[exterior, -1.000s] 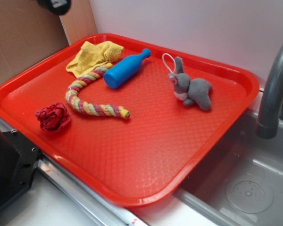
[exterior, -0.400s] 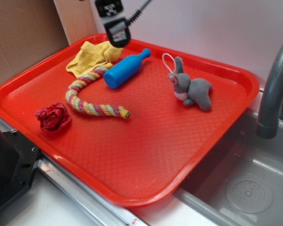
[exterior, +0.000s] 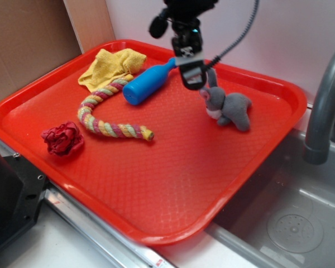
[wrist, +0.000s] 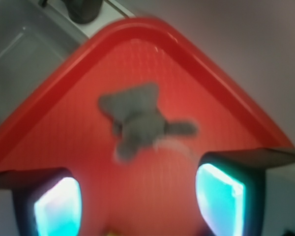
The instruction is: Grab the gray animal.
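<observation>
The gray animal, a small plush bunny with long ears and a white muzzle, lies on the red tray at its back right. My gripper hangs above the tray just left of the bunny's head, its fingers apart and empty. In the wrist view the bunny shows blurred ahead of the open gripper, beyond the two pads, with bare tray between them.
On the tray also lie a blue bottle, a yellow cloth, a striped rope toy and a crumpled red cloth. A gray faucet and a sink stand to the right.
My gripper has swung from the tray's back left corner rightward and down, arriving beside the bunny's head. The objects on the tray have not moved.
</observation>
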`<act>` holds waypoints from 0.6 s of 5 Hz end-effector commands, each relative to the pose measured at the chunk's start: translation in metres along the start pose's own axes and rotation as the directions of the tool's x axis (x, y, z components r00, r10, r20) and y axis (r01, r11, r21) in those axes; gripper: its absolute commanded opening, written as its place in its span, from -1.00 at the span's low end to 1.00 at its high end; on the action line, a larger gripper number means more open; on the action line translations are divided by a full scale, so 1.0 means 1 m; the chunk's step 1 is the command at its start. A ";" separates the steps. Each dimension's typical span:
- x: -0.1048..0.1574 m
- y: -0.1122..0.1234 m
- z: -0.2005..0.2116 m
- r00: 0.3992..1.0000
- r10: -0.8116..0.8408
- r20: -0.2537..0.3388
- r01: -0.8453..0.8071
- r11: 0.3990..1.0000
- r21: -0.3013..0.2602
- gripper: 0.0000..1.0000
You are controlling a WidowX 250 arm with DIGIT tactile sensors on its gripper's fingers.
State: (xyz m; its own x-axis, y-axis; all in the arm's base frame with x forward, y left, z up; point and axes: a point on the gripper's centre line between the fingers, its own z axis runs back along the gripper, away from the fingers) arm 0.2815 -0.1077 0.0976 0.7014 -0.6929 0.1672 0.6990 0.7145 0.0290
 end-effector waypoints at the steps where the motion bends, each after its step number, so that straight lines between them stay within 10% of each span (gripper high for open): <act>1: 0.037 -0.010 -0.032 0.995 -0.095 -0.012 0.095 0.995 0.005 1.00; 3: 0.034 -0.001 -0.071 0.990 -0.081 -0.115 0.078 0.996 -0.037 1.00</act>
State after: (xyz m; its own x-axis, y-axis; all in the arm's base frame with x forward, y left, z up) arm 0.3144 -0.1342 0.0232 0.6488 -0.7607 0.0160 0.7609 0.6487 -0.0142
